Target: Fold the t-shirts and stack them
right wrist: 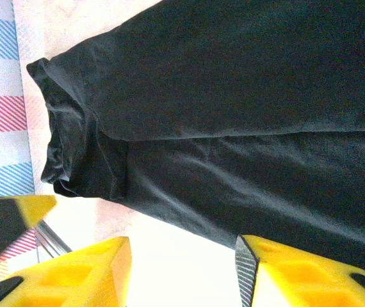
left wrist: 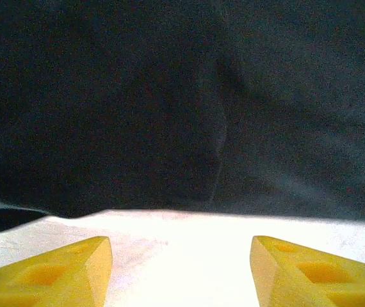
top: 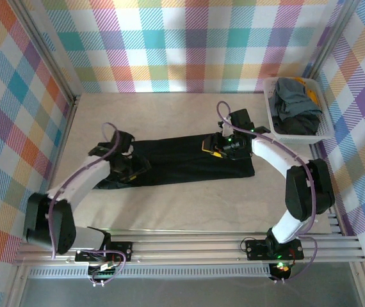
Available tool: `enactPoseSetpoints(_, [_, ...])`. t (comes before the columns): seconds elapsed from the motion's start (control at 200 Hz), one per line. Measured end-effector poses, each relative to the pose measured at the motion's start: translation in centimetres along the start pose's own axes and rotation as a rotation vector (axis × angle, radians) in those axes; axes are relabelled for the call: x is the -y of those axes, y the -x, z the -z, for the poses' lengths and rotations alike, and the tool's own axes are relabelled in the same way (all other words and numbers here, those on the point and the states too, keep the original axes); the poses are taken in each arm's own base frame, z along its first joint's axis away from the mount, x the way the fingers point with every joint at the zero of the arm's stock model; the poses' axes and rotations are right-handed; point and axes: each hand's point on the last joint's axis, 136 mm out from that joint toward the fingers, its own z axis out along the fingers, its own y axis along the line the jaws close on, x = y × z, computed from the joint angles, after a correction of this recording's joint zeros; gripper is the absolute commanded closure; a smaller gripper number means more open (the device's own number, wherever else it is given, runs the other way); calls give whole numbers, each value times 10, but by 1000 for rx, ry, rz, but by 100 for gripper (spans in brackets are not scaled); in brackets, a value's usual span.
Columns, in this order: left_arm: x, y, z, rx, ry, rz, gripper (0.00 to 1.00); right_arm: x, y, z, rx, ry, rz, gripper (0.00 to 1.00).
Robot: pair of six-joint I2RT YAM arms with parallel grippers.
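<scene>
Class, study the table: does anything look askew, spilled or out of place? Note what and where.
Only small things. The black t-shirt lies as a long strip, slightly slanted, one end bunched and rumpled. Shirts in the basket are heaped, unfolded. Nothing spilled.

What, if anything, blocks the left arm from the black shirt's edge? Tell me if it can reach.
Probably yes. The left gripper is open, with only bare table between it and the black shirt edge just ahead; nothing blocks it.
</scene>
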Motion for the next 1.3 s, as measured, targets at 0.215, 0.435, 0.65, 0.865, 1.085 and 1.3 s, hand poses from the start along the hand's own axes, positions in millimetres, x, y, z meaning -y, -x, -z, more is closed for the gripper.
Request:
enactPoseSetpoints(0.215, [-47, 32, -22, 16, 119, 166, 44, -1, -2, -2, -16, 16, -3, 54])
enactPoseSetpoints(0.435, [-67, 4, -36, -54, 147, 186, 47, -3, -3, -2, -21, 24, -3, 54])
enactPoseSetpoints(0.65, [-85, -40, -28, -93, 143, 192, 49, -5, -1, -2, -13, 34, 2, 54])
enactPoseSetpoints(0.865, [-95, -38, -18, -91, 203, 213, 52, -4, -1, -5, -21, 40, -1, 54])
enactPoseSetpoints(1.085, [-89, 41, 18, 132, 158, 281, 54, -16, 0, -5, -26, 101, 21, 54])
enactPoseSetpoints(1.3, [-118, 71, -18, 91, 165, 313, 55, -31, -1, -5, -36, 170, 54, 54])
